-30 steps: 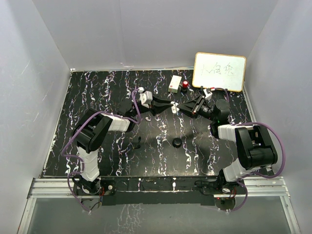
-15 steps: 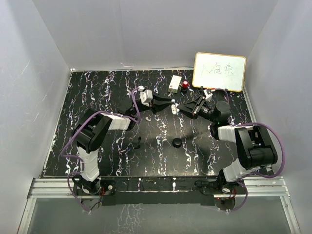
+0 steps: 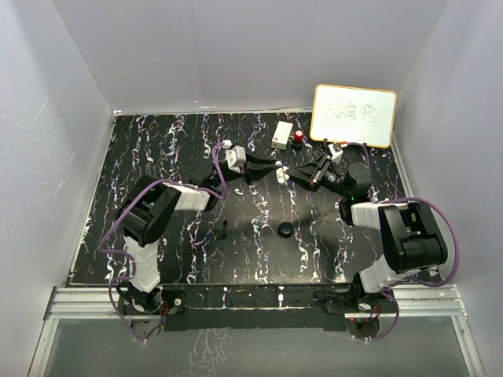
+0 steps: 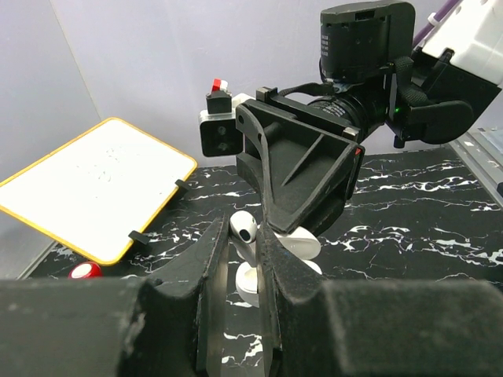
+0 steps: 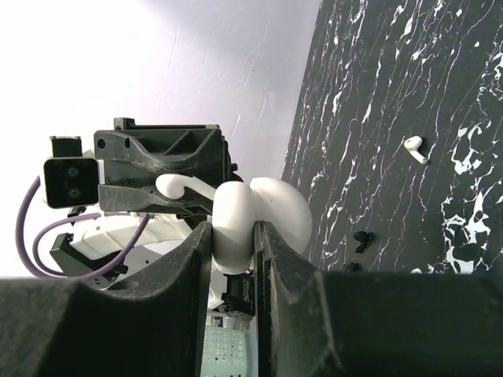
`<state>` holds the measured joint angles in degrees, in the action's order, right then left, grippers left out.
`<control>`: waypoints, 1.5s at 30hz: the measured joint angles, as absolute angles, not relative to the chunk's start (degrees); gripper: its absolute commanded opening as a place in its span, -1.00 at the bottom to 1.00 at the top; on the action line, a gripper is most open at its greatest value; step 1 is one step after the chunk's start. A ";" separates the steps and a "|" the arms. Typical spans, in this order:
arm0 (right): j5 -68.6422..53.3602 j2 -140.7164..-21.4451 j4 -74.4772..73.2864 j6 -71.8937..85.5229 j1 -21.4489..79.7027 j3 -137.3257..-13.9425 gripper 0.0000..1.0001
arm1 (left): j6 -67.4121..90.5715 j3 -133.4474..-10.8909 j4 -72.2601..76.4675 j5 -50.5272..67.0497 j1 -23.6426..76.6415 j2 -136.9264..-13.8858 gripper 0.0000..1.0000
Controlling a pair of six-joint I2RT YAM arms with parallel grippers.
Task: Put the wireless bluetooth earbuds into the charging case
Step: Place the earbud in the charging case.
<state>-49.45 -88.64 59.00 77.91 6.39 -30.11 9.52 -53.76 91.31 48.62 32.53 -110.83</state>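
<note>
Alignment decides this step: your two arms meet in the air above the middle of the table (image 3: 157, 157), and the bud has to find its well, not the rim. The left gripper (image 4: 244, 236) carries a white earbud (image 4: 242, 228). Its jaws are drawn in to a narrow gap and clamped on the bud near their tips, with the dark-tipped head pointing up and away from the case. The right gripper (image 5: 233, 236) has its jaws pinched on the white charging case (image 5: 275, 212), gripping one rounded half while the other half bulges out past the fingers. I judge the lid to be open, but no view shows the wells themselves.

From the left wrist view the earbud sits just beside the case; whether it touches, I cannot tell. Line the stem up with the well first, then press along the stem's axis in one slow, short move. Hold your right arm fixed so the case does not twist in the pinch. Let the left jaws part only once the bud is seated, because a small, smooth bud is likely to slide sideways if freed early.

A second earbud (image 5: 414, 149) lies on the table, well apart from both grippers. The black puck (image 3: 285, 229) has no part in this.
</note>
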 measured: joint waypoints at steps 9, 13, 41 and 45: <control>-49.17 -88.60 59.22 78.37 6.39 -30.11 -1.00 | 8.56 -52.62 91.29 47.37 32.77 -110.67 -1.00; -48.95 -88.60 59.29 78.43 6.39 -30.11 -1.00 | 8.14 -52.49 91.29 46.74 33.06 -110.65 -1.00; -38.15 -83.99 56.99 78.39 6.39 -26.98 -1.00 | -2.26 -46.61 91.31 25.17 40.29 -105.95 -1.00; -36.60 -82.76 57.01 79.55 6.39 -26.28 -1.00 | -5.30 -46.02 91.35 20.16 42.48 -105.95 -1.00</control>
